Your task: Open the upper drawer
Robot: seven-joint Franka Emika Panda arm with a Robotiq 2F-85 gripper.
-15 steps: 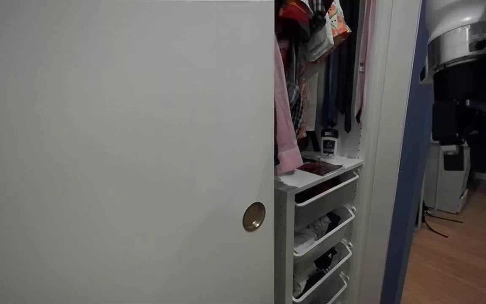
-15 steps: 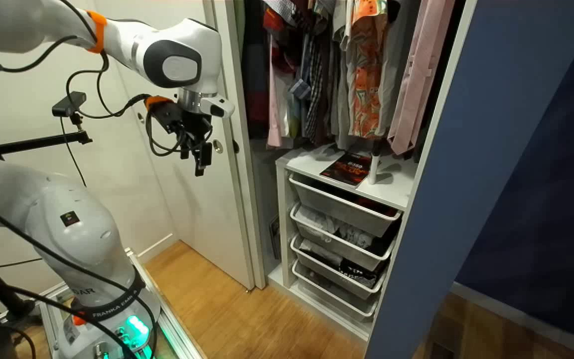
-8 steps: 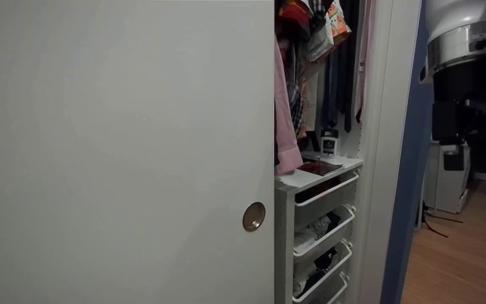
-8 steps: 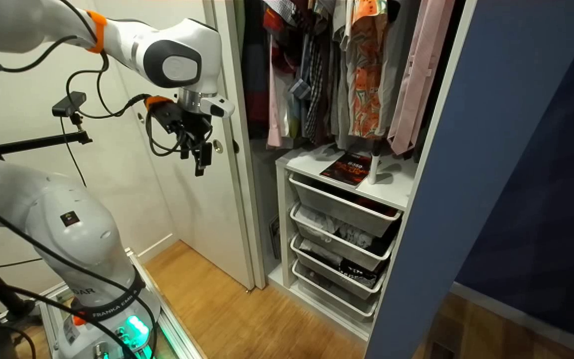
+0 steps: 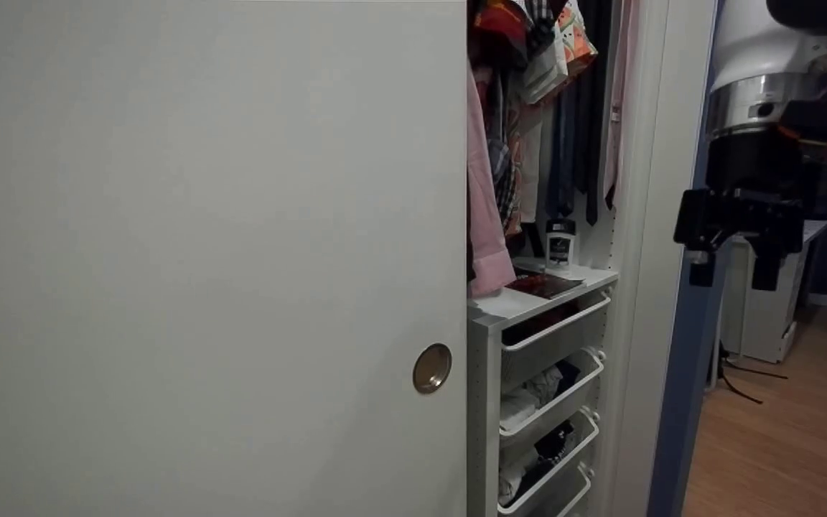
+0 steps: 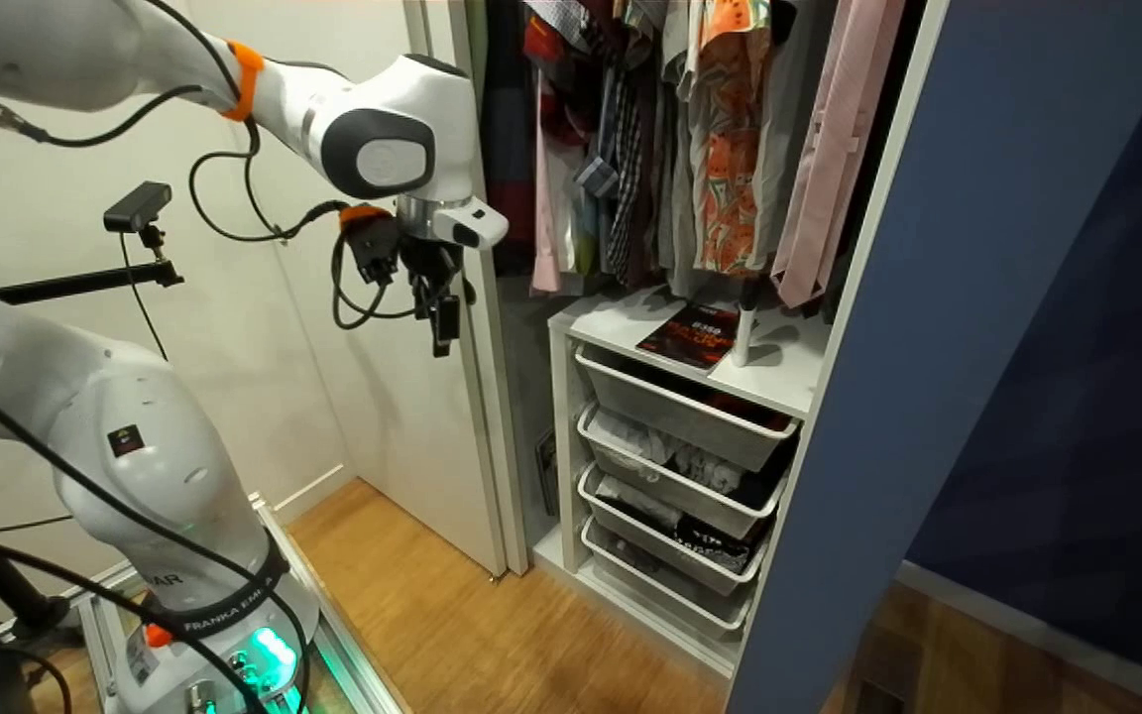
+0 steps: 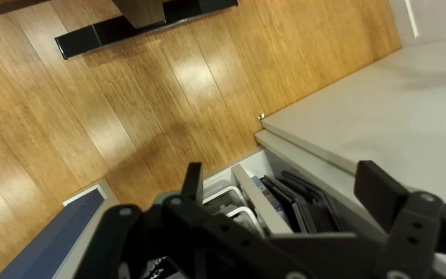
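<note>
The upper drawer is a white, light-rimmed bin at the top of a stack in the white cabinet; it shows in both exterior views (image 5: 557,337) (image 6: 675,405). It sits pushed in, just under the cabinet top (image 6: 591,315). My gripper is black and shows in both exterior views (image 5: 734,273) (image 6: 439,335). It hangs fingers down in front of the closet, apart from the drawer and higher than it. In the wrist view the two fingers (image 7: 281,174) stand wide apart with nothing between them. The upper drawer cannot be made out in the wrist view.
Several lower drawers (image 6: 680,471) hold clothes. A sliding door (image 6: 383,426) stands beside the cabinet, near the arm. A blue wall (image 6: 977,248) bounds the other side. A dark magazine (image 6: 695,335) and a white container (image 5: 561,248) stand on the cabinet top under hanging clothes (image 6: 730,178).
Over the last half second the arm has moved toward the closet opening and slightly down. The gripper has turned, so both fingers show in an exterior view. The drawers have not moved.
</note>
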